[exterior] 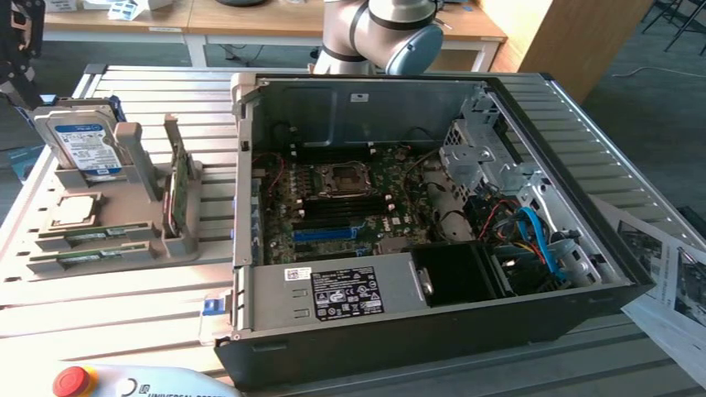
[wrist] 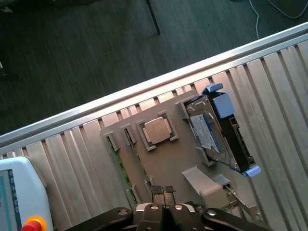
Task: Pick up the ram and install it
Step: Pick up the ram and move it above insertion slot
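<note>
Lab: robot arm, open PC, desks.

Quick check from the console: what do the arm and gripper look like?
The arm is silver-grey tubing with a rounded pale blue-grey joint cap. The gripper has black linkages with round silver pins and dark ribbed fingertips.

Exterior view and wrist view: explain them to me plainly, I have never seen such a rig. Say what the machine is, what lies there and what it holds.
The machine is a robot arm with a gripper. The exterior view looks from off the arm at a slatted table bearing an open computer case and, on that view's left, a grey holder. The wrist view looks down from the arm onto the holder, which carries a hard drive, a processor chip, an expansion card and the ram. The gripper is shut and holds nothing.
</note>
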{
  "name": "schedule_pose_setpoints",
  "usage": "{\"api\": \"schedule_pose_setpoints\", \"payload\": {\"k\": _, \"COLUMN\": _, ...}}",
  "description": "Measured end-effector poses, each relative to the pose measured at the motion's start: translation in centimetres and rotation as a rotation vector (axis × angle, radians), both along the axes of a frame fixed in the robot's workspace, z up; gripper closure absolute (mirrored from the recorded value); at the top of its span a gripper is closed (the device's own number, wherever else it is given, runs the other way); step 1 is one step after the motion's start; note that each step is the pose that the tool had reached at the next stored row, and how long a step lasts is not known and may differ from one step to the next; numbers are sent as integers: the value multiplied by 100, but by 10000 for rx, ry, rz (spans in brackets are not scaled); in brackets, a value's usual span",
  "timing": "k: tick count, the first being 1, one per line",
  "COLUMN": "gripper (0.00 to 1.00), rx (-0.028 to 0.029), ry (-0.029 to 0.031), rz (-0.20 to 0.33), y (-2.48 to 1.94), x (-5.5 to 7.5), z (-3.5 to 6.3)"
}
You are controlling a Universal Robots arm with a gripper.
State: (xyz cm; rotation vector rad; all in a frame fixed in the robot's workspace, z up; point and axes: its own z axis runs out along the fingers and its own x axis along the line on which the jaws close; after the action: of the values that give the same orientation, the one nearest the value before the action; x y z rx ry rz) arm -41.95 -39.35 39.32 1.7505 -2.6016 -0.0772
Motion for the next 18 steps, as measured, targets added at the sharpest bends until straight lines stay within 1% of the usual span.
{"api": "schedule_pose_setpoints", "payload": {"k": 18, "gripper": 90, "rx": 0, "ry": 0, "rz": 1502, "y": 0, "x": 0, "z": 0}}
